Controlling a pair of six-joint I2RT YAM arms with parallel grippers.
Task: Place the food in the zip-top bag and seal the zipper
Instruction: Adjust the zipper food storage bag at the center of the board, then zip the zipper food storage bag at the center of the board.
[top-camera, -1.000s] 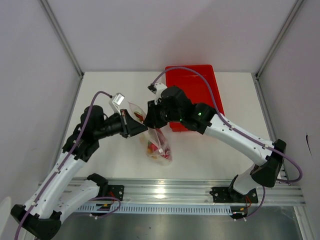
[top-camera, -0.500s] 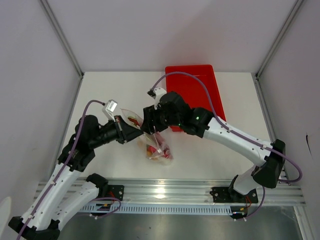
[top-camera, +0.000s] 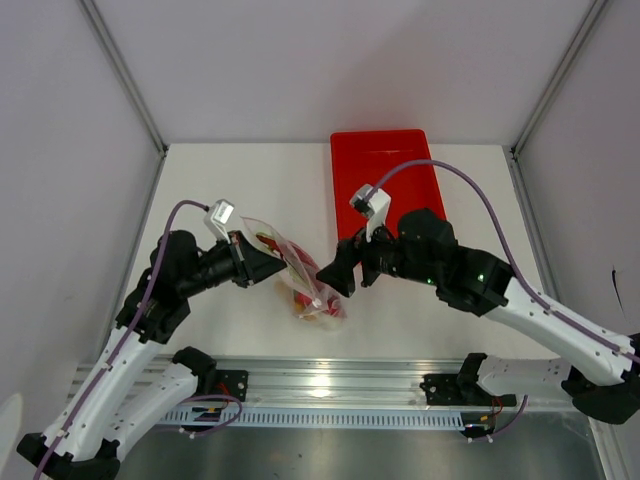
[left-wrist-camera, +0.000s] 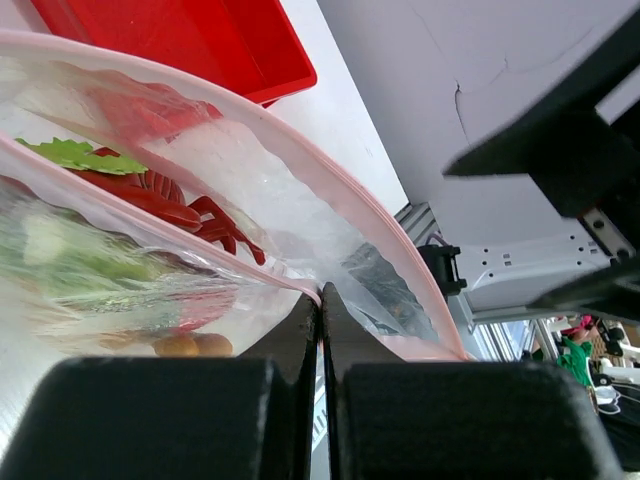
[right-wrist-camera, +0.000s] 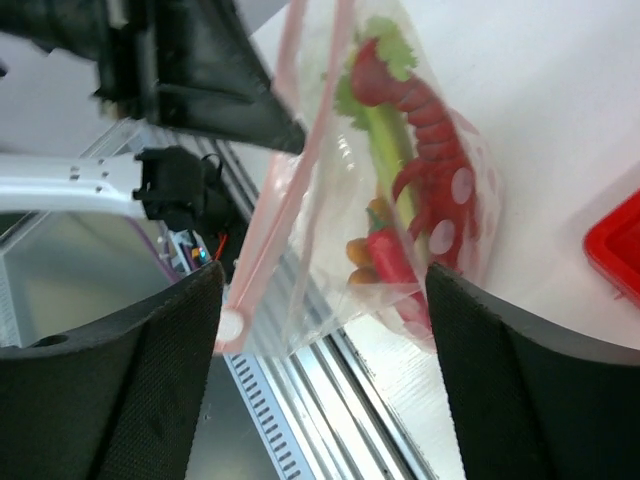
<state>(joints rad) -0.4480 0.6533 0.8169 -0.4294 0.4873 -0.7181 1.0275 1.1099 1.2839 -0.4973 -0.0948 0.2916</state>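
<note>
The zip-top bag hangs from my left gripper, tilted down to the table. That gripper is shut on the bag's pink zipper edge. Through the clear plastic I see the food: the red lobster, a green stalk and small orange pieces. My right gripper stands wide open just right of the bag, holding nothing. In the right wrist view the bag with lobster, stalk and zipper lies beyond the spread fingers.
A red rectangular tray stands at the back right of the table, behind my right arm. The aluminium rail runs along the near edge below the bag. White walls close in the table's sides and back.
My right gripper has opened, released the bag and drawn back to the right. My left gripper lowered slightly with the bag a second ago, then held still.
</note>
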